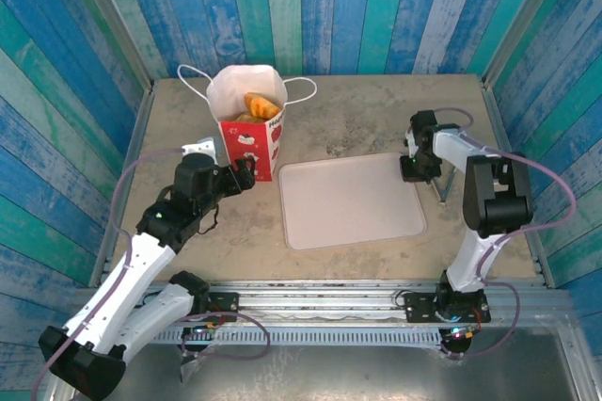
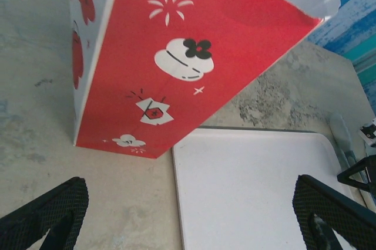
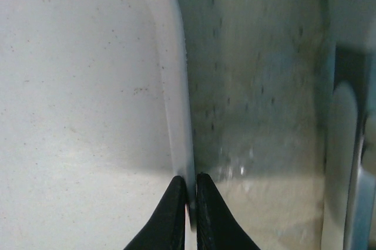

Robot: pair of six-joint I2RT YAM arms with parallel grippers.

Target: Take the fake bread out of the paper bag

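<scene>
**Top external.**
- The paper bag [image 1: 249, 128] stands at about 11 o'clock on the table [image 1: 376, 104]. Its long axis is vertical, its mouth faces up and is open, and its string handles flop out toward 9 and 3 o'clock.
- The fake bread [image 1: 260, 105] is inside the mouth as golden pieces. The topmost looks oblong, with its long axis running roughly from 10 to 4 o'clock. How many pieces lie beneath it I cannot tell.
- The tray [image 1: 353, 201] lies at table centre and is bare.
- Progress: nothing is out yet, so the whole removal is left to do.
- The left gripper [image 1: 246, 173] sits at 6 o'clock of the bag, just beside its red base.
- The right gripper [image 1: 412, 170] is at the tray's 3 o'clock edge, well apart from the bag.

**Left wrist.**
- The left gripper [image 2: 188, 188] has its fingers [image 2: 50, 209] spread wide with nothing between them.
- The bag's red side [image 2: 194, 56], with white printed figures, is ahead at 12 o'clock and not touched. Its base corner is just beside the tray's corner [image 2: 258, 191].
- My judgement is that this hand is lined up on the bag's lower wall, perhaps to steady it. It is not at the mouth.

**Right wrist.**
- The right gripper [image 3: 190, 186] has its fingers [image 3: 170, 215] pressed together.
- The tray's rim [image 3: 176, 85] runs straight into the slit between them, so it looks pinched on the rim.
- Bare table [image 3: 258, 85] lies at 3 o'clock.
</scene>
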